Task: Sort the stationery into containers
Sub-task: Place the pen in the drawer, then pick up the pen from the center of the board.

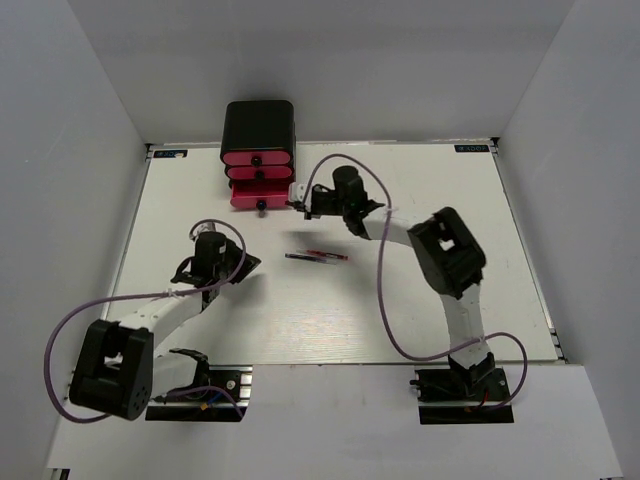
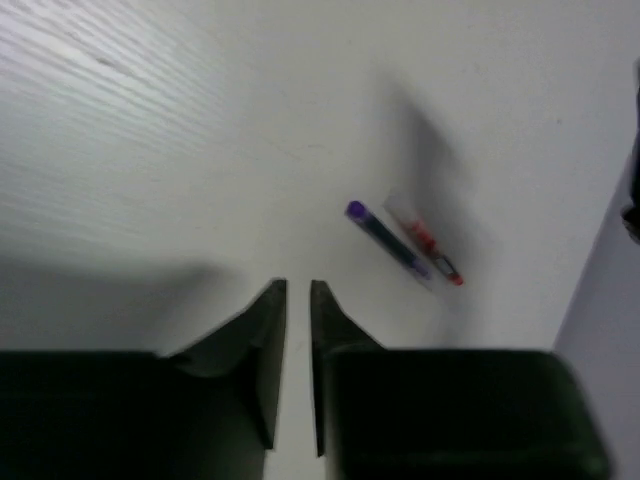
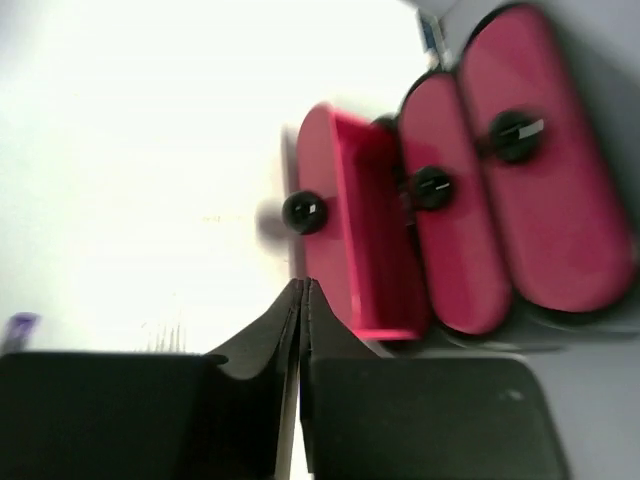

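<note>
The glossy black cabinet (image 1: 258, 122) stands at the table's far edge with three pink drawers. The top two are closed. The bottom drawer (image 1: 257, 198) is pulled out, and the right wrist view shows it (image 3: 372, 240) with nothing visible inside and its black knob (image 3: 303, 211). My right gripper (image 1: 298, 203) is shut and empty, its tips (image 3: 303, 286) just beside the open drawer's front corner. A thin blue pen (image 1: 299, 257) and a red pen (image 1: 331, 255) lie together mid-table. My left gripper (image 1: 246, 263) is closed to a narrow slit and empty, with the blue pen (image 2: 388, 238) and red pen (image 2: 428, 243) ahead to its right.
White walls enclose the table on three sides. The right arm's purple cable (image 1: 385, 300) loops over the table right of the pens. The end of the blue pen shows at the left edge of the right wrist view (image 3: 20, 326).
</note>
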Action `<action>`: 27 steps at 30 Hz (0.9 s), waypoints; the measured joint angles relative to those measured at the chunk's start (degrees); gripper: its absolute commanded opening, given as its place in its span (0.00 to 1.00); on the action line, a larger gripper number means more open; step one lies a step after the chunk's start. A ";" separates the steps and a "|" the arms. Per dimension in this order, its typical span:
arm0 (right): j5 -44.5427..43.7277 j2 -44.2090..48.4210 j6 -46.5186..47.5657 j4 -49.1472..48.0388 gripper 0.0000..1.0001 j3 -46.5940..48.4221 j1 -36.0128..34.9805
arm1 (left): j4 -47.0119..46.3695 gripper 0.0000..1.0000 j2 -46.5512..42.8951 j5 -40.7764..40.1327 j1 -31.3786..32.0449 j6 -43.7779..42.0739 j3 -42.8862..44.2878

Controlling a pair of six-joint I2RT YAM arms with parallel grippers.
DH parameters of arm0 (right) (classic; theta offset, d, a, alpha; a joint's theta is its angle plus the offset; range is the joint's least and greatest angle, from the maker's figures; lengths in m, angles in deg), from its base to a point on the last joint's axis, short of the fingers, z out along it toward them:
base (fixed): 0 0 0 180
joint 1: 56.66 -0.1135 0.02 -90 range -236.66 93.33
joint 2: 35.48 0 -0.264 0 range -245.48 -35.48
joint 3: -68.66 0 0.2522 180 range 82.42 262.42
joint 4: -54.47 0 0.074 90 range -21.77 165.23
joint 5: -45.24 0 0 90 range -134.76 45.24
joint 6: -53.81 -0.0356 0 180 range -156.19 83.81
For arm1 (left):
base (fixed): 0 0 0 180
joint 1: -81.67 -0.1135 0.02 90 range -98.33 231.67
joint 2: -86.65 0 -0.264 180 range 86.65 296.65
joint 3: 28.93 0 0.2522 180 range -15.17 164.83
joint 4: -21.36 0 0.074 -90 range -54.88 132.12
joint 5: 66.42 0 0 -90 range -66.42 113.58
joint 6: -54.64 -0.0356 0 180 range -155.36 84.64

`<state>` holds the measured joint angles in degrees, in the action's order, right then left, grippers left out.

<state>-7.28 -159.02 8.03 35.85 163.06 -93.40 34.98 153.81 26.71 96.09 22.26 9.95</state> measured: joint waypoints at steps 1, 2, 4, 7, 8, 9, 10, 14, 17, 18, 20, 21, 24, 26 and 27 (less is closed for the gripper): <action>1.20 4.66 -0.96 1.86 0.00 -2.40 0.61 | -1.18 0.14 1.51 1.60 0.02 -0.96 0.59; 1.68 6.45 -0.96 2.47 0.00 -3.04 0.87 | -2.25 0.14 2.97 3.39 0.02 -1.84 1.33; 3.04 12.68 -1.68 6.69 0.05 -4.74 2.10 | -3.54 0.13 6.67 7.28 0.17 -5.25 3.82; 4.61 20.11 -2.16 12.83 0.22 -7.54 4.04 | -4.35 0.23 12.72 12.94 0.72 -12.68 9.16; 5.05 22.12 -2.16 14.84 0.33 -9.07 4.74 | -4.44 0.26 14.56 14.56 1.01 -15.74 11.13; 5.44 23.54 -2.21 17.11 0.37 -10.45 5.31 | -4.07 0.32 16.04 15.93 1.36 -19.21 12.85; 5.79 24.63 -1.95 19.41 0.39 -11.96 5.97 | -3.78 0.34 17.14 16.94 1.66 -22.53 14.25; 6.51 25.70 -0.92 27.91 0.42 -17.00 7.85 | -3.19 0.37 19.10 19.61 3.02 -35.52 16.33; 6.60 26.73 -0.70 32.35 0.42 -20.90 8.98 | -1.84 0.43 20.04 20.17 3.96 -44.15 17.44; 6.62 27.32 -0.72 33.18 0.42 -21.84 9.33 | -1.09 0.44 20.74 20.13 4.28 -46.90 18.32; 6.78 28.70 -0.81 34.29 0.42 -23.02 10.01 | 0.04 0.54 22.36 19.74 5.03 -52.24 20.35; 6.88 29.49 -0.85 34.47 0.44 -23.37 10.36 | 0.33 0.54 23.08 19.41 5.35 -54.93 21.03; 7.43 31.65 -1.14 34.47 0.44 -23.98 11.28 | 1.03 0.57 23.91 17.88 6.45 -61.53 21.35; 7.82 32.81 -1.38 34.60 0.44 -24.37 11.85 | 1.55 0.58 24.17 17.14 7.23 -66.07 21.42; 7.98 33.11 -1.44 34.58 0.44 -24.46 12.20 | 1.81 0.59 24.37 16.94 7.58 -68.30 21.64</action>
<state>0.70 -125.91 6.59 70.42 138.60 -81.20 36.79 178.18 43.65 103.67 -46.04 31.59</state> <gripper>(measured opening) 0.435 0.578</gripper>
